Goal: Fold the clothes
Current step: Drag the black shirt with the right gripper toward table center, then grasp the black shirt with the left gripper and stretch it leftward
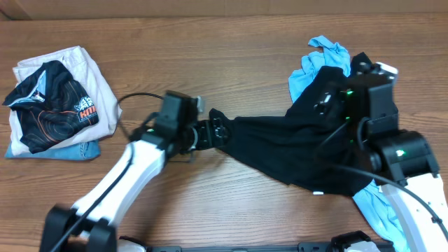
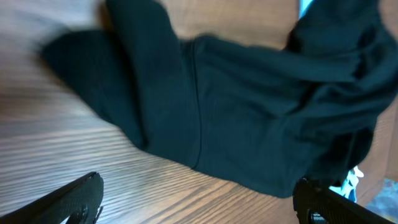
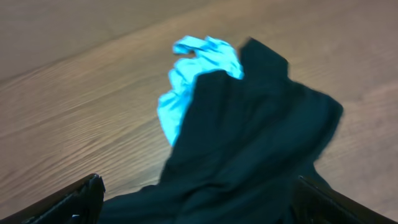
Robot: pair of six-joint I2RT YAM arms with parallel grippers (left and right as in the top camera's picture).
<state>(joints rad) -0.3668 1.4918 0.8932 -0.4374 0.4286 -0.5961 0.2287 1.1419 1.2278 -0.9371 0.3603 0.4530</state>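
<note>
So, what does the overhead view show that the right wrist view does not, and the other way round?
Only the overhead view shows the pile of folded clothes at the far left, and the left gripper at the left tip of the black garment. Only the right wrist view shows the right gripper from close, its jaws wide apart at the lower corners with black cloth between them. Both show the black garment, the light blue garment partly under it, and the wooden table.
</note>
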